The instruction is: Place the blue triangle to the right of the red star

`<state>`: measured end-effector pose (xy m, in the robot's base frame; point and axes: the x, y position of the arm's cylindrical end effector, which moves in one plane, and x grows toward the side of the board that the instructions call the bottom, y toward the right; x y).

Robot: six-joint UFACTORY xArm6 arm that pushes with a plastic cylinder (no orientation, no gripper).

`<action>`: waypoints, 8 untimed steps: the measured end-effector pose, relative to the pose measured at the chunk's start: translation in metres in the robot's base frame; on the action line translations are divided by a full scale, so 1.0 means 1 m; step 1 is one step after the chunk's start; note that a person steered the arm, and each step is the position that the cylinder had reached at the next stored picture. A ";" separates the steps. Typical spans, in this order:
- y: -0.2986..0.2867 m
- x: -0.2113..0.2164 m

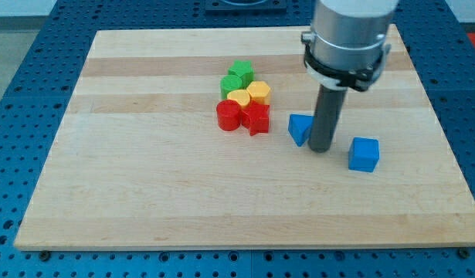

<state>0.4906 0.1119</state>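
Blue triangle (300,128) is by my tip (320,149) at 9 o'clock; no claw visible. Next: push toward red star (256,118).

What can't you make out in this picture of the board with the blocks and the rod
- Blue triangle: its right side is hidden behind the rod in the camera view, so whether my tip touches it cannot be told.
- Green blocks: packed tight with the yellow blocks; their shapes are too small to tell.
- Red star: pressed against the red cylinder, its left side partly covered.
- Arm: cut off by the view's top.
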 end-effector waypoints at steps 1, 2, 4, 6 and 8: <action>0.005 0.014; 0.005 0.009; -0.016 -0.040; -0.018 -0.043; -0.027 -0.084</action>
<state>0.4064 0.0851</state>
